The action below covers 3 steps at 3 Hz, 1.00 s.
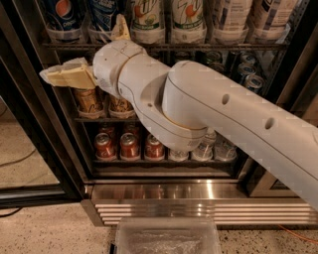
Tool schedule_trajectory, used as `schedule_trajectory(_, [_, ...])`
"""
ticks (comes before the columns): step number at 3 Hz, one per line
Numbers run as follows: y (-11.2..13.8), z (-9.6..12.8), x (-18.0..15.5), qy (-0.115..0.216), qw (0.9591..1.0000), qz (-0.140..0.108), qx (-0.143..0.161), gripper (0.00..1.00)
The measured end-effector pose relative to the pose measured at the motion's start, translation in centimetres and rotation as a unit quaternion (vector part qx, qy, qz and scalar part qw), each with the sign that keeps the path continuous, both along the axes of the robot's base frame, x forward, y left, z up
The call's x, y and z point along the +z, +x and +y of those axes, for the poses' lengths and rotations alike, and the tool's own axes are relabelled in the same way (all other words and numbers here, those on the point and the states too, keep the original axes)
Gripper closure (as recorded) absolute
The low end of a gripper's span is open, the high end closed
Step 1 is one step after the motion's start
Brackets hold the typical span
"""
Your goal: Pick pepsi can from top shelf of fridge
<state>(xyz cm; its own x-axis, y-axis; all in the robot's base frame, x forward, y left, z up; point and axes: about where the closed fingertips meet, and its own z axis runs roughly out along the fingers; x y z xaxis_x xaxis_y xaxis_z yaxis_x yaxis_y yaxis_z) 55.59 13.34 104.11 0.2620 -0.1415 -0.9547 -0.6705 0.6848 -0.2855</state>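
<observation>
The pepsi can (63,15), dark blue with the round logo, stands at the far left of the top shelf (198,45) of the fridge (30,104). Its top is cut off by the upper edge of the view. My cream gripper (55,75) points left in front of the fridge, just under the top shelf and below the pepsi can, apart from it. It holds nothing that I can see. My thick white arm (213,114) crosses from the lower right and hides much of the middle shelf.
Blue-white (102,17), green-white (146,15) and pale cans (233,17) stand to the pepsi can's right. Gold cans (87,99) are behind the gripper. Red cans (129,146) and water bottles (203,149) are lower. Below are the ribbed steel base (198,201) and a clear bin (166,238).
</observation>
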Motion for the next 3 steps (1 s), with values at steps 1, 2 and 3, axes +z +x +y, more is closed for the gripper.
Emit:
schedule_trajectory(1, [0.6, -0.3, 0.4, 0.004, 0.9999, -0.003, -0.012, 0.0])
schedule_trajectory(2, [1.9, -1.4, 0.7, 0.004, 0.9993, -0.007, -0.036, 0.0])
schedule_trajectory(3, [3.4, -1.8, 0.4, 0.001, 0.9989, -0.009, -0.046, 0.0])
